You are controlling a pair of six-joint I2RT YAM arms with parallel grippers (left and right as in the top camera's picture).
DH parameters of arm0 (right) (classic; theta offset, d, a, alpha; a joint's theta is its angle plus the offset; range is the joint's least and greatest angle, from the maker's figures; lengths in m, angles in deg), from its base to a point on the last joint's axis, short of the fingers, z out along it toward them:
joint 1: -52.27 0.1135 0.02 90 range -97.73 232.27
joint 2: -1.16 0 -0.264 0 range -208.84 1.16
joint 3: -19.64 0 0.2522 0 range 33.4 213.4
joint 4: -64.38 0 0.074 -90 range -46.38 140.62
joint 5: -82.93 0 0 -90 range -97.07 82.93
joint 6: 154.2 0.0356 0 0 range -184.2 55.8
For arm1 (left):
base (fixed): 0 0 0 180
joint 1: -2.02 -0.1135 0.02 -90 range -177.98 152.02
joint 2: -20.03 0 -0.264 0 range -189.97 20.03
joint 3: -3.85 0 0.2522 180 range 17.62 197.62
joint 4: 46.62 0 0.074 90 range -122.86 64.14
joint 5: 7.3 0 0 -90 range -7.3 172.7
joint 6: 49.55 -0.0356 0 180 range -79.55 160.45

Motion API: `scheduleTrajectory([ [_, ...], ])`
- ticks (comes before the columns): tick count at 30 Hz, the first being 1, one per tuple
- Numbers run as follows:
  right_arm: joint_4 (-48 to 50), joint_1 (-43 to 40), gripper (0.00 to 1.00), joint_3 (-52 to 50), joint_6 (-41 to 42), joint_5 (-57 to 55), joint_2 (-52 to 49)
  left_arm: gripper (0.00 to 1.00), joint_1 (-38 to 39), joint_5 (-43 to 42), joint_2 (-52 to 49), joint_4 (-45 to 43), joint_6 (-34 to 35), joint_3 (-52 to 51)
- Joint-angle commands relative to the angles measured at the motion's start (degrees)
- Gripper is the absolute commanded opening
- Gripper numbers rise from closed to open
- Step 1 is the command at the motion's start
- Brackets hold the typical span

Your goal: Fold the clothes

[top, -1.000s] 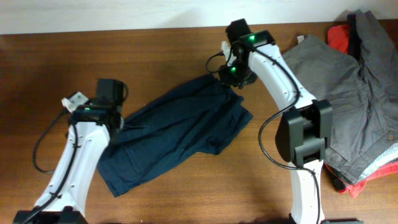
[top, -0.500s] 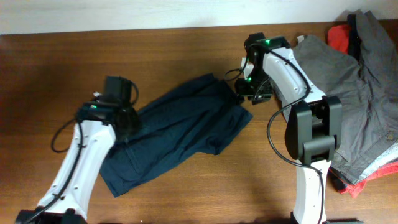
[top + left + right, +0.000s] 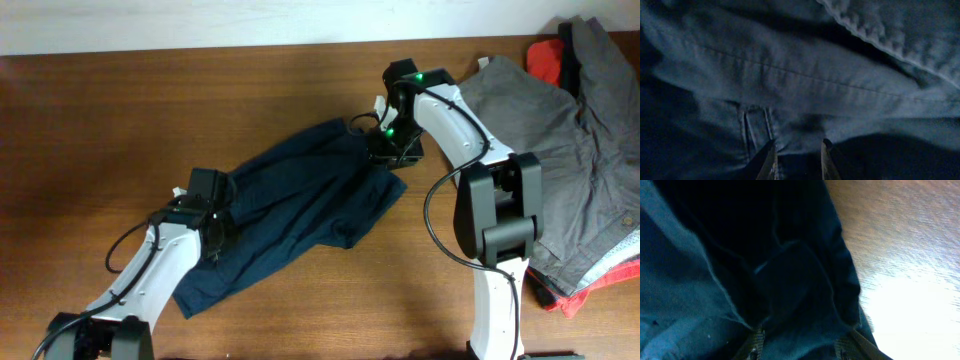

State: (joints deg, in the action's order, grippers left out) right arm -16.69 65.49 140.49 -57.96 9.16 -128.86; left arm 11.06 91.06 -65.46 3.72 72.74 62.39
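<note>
The dark navy shorts (image 3: 295, 210) lie spread at a slant in the middle of the table. My left gripper (image 3: 213, 232) is pressed down on their lower left part. In the left wrist view the left gripper (image 3: 797, 150) has its jaws drawn in on a fold of navy shorts (image 3: 805, 85) just below a seam. My right gripper (image 3: 388, 152) sits at the shorts' upper right corner. Seen from the right wrist, the right gripper (image 3: 800, 345) has bunched navy shorts (image 3: 790, 280) filling the gap between its fingers, beside bare wood.
A pile of other clothes lies at the right: large grey shorts (image 3: 530, 130), a red-orange piece (image 3: 545, 60) at the back corner and more red-orange cloth (image 3: 590, 290) at the front. The brown wooden table (image 3: 150, 110) lies bare on the left.
My left gripper moved right and toward the front, onto the shorts, and its jaws closed on the fabric. My right gripper shifted right, then settled at the shorts' corner with narrower jaws.
</note>
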Motion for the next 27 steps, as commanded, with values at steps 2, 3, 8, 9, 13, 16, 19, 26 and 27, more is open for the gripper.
scheduleTrajectory([
  [2, -0.7, 1.3, 0.08, -1.8, 0.0, 0.6, 1.7, 0.30, 0.1, 2.4, -0.2, -3.1, -0.7, -1.9],
  [3, -2.2, 1.2, 0.04, -1.7, 0.0, 0.0, 1.7, 0.30, 0.1, 2.5, -0.2, -3.6, -0.7, -1.9],
  [8, -15.5, -1.9, 0.04, -0.3, 0.0, -8.3, 4.1, 0.30, 0.1, 2.6, -0.6, -3.8, -0.7, -2.0],
  [9, -16.8, -2.5, 0.04, -0.3, 0.0, -9.8, 4.5, 0.30, 0.1, 2.6, -0.8, -3.8, -0.7, -2.0],
  [13, -20.4, -4.7, 0.04, -1.3, 0.0, -14.0, 4.3, 0.30, 0.1, 2.6, -2.1, -4.0, -0.7, -2.6],
  [16, -20.5, -4.7, 0.04, -4.3, 0.0, -14.1, 4.1, 0.31, 0.1, 2.6, -3.3, -4.5, -0.7, -2.6],
  [19, -17.0, -3.9, 0.04, -10.0, 0.1, -13.9, 4.1, 0.42, 0.1, 2.6, -4.9, -7.0, -0.7, -2.6],
  [26, -4.2, -3.5, 0.21, -13.7, 0.1, -14.0, 4.3, 0.42, 0.1, 3.2, -6.2, -10.6, -0.7, -2.6],
  [27, -6.3, -3.5, 0.27, -11.5, 0.1, -13.9, 4.6, 0.42, 0.1, 4.4, -6.2, -10.6, -0.7, -2.6],
])
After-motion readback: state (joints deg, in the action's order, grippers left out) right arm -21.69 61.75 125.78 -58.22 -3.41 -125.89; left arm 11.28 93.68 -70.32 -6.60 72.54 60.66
